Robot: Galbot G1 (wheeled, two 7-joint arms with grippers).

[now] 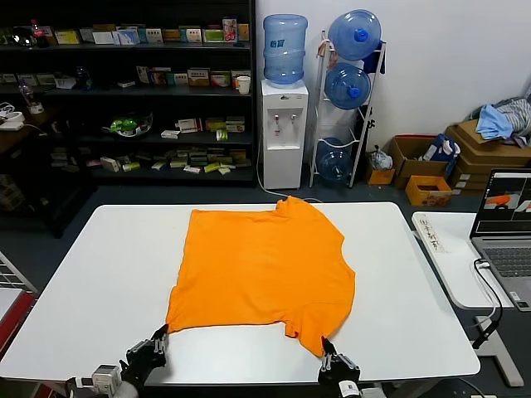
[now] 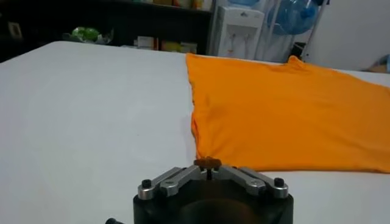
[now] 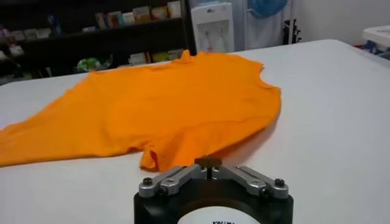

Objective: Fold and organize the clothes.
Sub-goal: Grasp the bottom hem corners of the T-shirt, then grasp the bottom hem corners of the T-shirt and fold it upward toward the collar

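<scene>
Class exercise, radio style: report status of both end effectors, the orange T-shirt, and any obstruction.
Left end effector at table's near edge, by shirt's near left corner. Right end effector by near right corner. Orange T-shirt flat on white table, unfolded, grasped by both. No obstruction on the shirt.

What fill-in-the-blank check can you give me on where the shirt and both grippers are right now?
1. The T-shirt lying flat on the white table is bright ____ in colour.
2. The left gripper sits at the table's near edge, close to the shirt's near-____ corner.
3. The right gripper sits at the shirt's near-right corner, and it holds ____.
4. The shirt's collar points toward the ____ edge of the table.

Missing words: orange; left; cloth; far
</scene>
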